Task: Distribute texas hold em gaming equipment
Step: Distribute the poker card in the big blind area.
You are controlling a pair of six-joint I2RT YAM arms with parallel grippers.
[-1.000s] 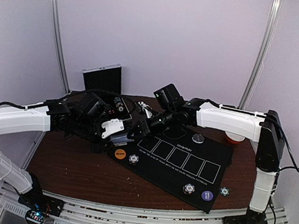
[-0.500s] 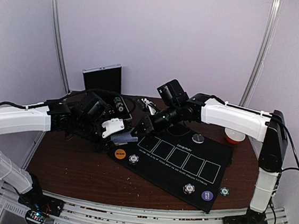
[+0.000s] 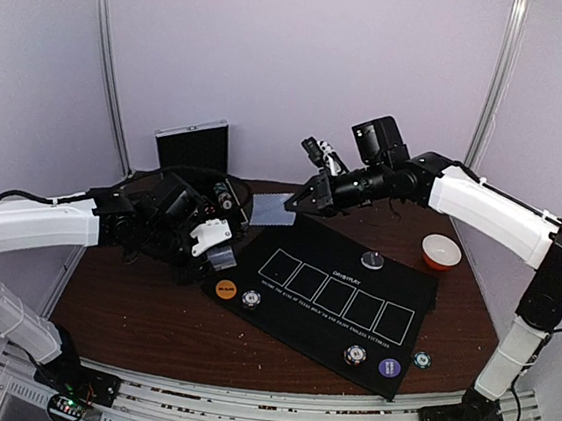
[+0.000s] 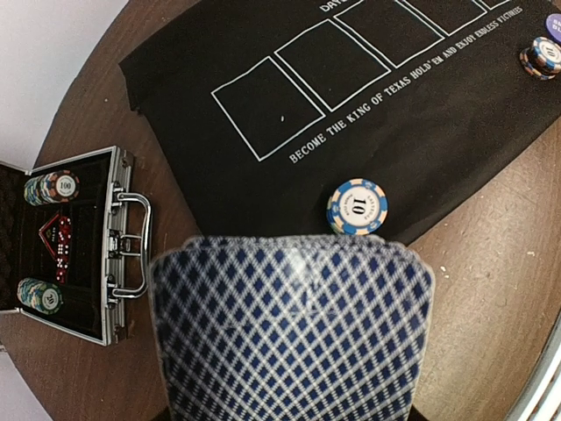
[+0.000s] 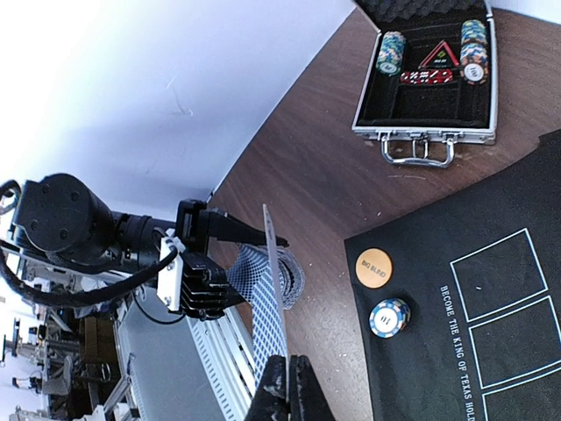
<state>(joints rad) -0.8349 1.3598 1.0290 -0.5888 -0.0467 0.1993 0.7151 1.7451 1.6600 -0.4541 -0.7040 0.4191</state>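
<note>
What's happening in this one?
The left tool grips the deck beside the mat. The right tool pinches one card by its edge, in the air past the mat's far corner. Chips and buttons already lie on the mat.

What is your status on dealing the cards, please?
Right gripper shut on one card, aloft beside mat. Left gripper shut on deck. Nothing blocking the mat.
</note>
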